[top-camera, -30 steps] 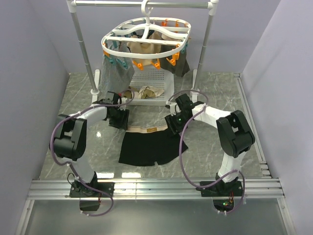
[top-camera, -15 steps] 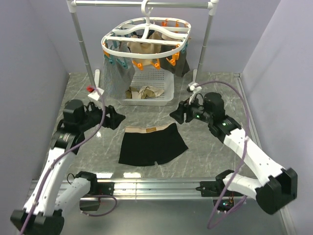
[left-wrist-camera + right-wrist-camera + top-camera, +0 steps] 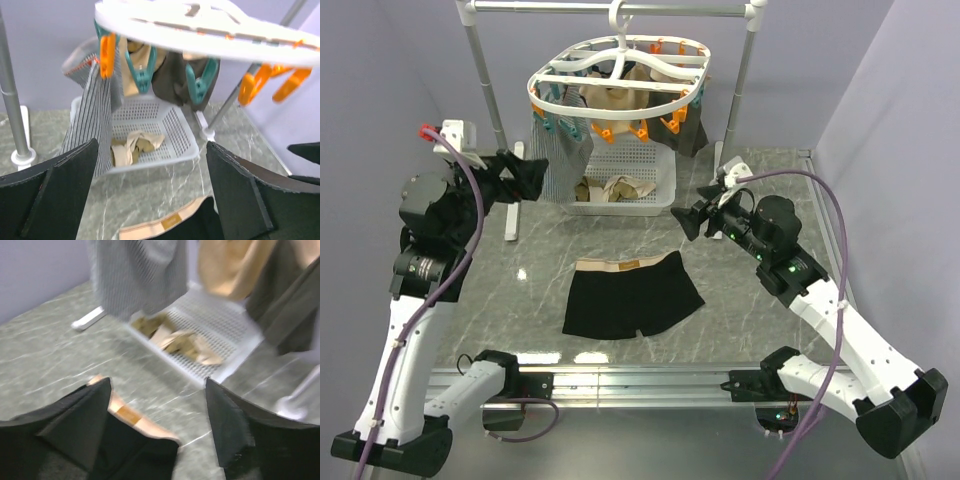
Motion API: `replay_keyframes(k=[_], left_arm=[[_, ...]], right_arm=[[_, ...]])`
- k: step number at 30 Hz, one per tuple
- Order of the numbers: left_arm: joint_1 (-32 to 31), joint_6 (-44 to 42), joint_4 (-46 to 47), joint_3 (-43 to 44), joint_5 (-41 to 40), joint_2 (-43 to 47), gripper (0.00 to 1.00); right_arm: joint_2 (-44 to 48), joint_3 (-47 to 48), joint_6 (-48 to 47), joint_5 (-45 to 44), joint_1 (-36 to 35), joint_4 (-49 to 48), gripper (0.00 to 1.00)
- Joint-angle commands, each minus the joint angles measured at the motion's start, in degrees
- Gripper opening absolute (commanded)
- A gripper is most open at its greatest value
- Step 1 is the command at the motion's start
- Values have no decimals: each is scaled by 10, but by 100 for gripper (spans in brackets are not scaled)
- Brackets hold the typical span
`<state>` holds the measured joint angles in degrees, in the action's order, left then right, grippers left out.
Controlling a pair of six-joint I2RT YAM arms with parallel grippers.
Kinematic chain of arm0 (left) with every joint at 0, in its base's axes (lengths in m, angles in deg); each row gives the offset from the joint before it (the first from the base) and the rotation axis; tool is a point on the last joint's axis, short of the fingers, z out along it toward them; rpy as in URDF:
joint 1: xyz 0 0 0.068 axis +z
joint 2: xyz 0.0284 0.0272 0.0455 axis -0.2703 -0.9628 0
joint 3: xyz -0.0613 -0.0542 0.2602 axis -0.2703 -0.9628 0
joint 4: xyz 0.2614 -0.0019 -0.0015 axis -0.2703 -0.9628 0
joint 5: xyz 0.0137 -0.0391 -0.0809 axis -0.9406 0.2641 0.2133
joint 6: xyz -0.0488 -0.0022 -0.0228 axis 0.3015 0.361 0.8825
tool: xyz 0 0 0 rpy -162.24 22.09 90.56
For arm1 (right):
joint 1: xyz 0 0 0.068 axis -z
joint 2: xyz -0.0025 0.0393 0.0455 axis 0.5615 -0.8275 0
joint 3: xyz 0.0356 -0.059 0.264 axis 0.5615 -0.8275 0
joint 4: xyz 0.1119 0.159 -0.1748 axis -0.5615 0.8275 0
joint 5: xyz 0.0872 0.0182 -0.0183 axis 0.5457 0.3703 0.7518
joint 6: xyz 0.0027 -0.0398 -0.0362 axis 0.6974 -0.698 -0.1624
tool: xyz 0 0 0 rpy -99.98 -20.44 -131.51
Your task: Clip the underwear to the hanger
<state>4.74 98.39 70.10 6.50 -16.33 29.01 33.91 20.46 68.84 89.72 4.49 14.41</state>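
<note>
Grey marble worktop (image 3: 750, 300) takes up most of the shot, with a metal rail stand (image 3: 485, 90) at the back and the white oval hanger (image 3: 610, 88) hooked on its top bar. A grey striped cloth (image 3: 560, 160) and some beige and dark bits are already pegged up there. Right under it sits a white perforated basket (image 3: 620, 207) with a few beige pieces (image 3: 620, 188) crumpled inside. The underwear (image 3: 630, 295) is lying flat on the worktop just in front of the basket, tan waistband on the basket side, legs toward the arm bases. Neither claw is touching it. The left claw (image 3: 532, 178) is up in the air off to its left, near the striped cloth, fingers spread wide with nothing between them. The right claw (image 3: 685, 222) hangs above and to the right of the waistband, by the basket's right corner, also spread apart and empty. Orange pegs (image 3: 605, 130) and teal pegs (image 3: 555, 125) dangle off the hanger rim.
</note>
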Motion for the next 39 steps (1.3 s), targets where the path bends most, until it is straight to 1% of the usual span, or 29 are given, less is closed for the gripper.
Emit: replay_keyframes(k=[1,4,5,7,9,16,20,26,32,39], left_arm=[[2,26,23,40,-34,-26,95],[2,62,-16,88,-43,-69,91],[2,86,-25,106,-47,-77,91],[2,104,-18,114,-45,-92,88],[2,112,-2,117,-44,-100,87],[2,127,-4,150,-59,-138,83],[2,134,4,152,-49,-150,81],[2,146,11,158,-56,-172,79],[1,158,19,163,-55,-184,78],[1,170,32,173,-48,-195,74]], right_arm=[[17,49,-62,-61,-5,-23,85],[17,68,-27,-103,-4,5,96],[18,72,-24,-112,-5,14,98],[26,72,-34,-109,-5,38,100],[33,66,-40,-105,-4,46,100],[48,46,-45,-99,-4,45,100],[53,32,-42,-103,-2,37,100],[55,21,-27,-101,2,33,100],[62,9,-16,-93,9,29,100],[59,-4,-18,-94,11,27,100]])
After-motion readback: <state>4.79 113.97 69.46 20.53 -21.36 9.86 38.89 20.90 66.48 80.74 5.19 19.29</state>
